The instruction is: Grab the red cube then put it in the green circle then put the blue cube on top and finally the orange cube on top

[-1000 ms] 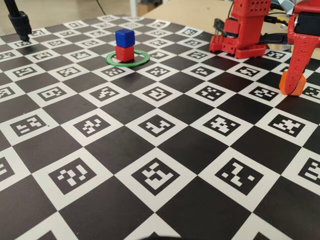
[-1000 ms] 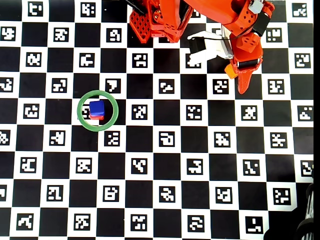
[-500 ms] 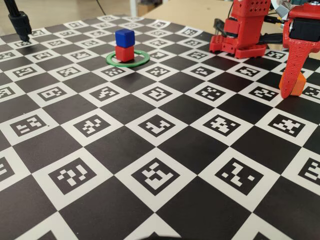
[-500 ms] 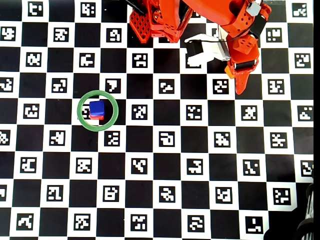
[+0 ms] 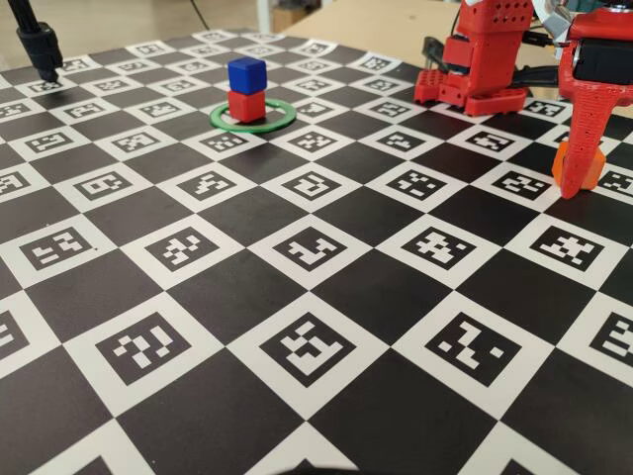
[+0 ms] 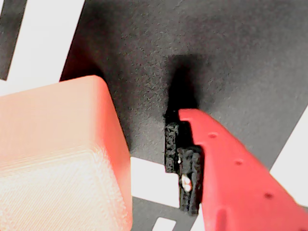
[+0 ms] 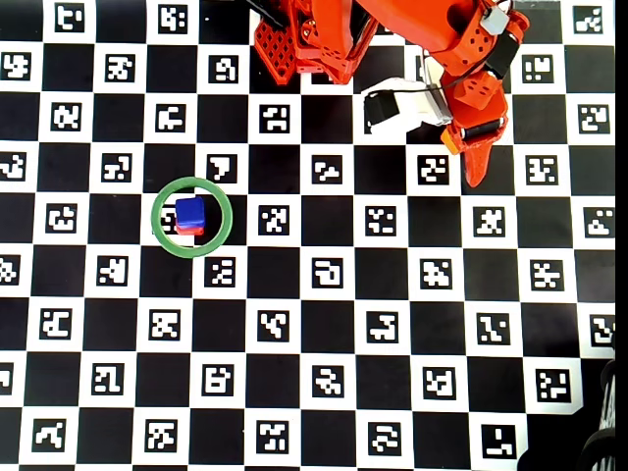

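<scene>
Overhead view: blue cube (image 7: 190, 210) sits stacked on the red cube (image 7: 192, 230), both inside the green circle (image 7: 191, 218), left of board centre. Fixed view confirms it: blue cube (image 5: 246, 74) squarely on top of red cube (image 5: 246, 104), ring (image 5: 253, 116) flat on the checkered marker board (image 5: 316, 287) around them.

Orange cube (image 5: 570, 166) is far right in the fixed view, well apart from the stack, with the gripper (image 5: 582, 170) down at it. One red finger (image 5: 590, 124) hangs in front of the cube. Overhead shows only a sliver of orange (image 7: 451, 139) beside the gripper (image 7: 467, 155).

Wrist view: orange cube (image 6: 57, 159) fills the lower left, red finger (image 6: 240, 178) to its right with a dark gap of board between them, not touching. Jaws spread, nothing pinched. Cube looks to be resting on the board.
</scene>
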Robot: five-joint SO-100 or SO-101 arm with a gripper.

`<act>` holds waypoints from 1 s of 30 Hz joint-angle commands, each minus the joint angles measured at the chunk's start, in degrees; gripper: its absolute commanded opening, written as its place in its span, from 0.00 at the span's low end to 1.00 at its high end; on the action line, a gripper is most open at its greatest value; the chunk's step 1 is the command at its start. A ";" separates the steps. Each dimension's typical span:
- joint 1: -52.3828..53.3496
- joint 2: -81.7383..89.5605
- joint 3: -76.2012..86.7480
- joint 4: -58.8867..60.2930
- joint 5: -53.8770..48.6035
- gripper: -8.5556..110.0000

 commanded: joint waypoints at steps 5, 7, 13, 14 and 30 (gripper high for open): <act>0.88 0.70 -0.62 -0.35 -3.69 0.47; 0.88 0.70 -0.62 -0.35 -4.83 0.47; 0.88 0.70 -1.05 0.09 -7.47 0.47; 0.88 0.70 -1.14 0.09 -7.73 0.47; 0.26 0.62 -2.37 0.18 -12.13 0.46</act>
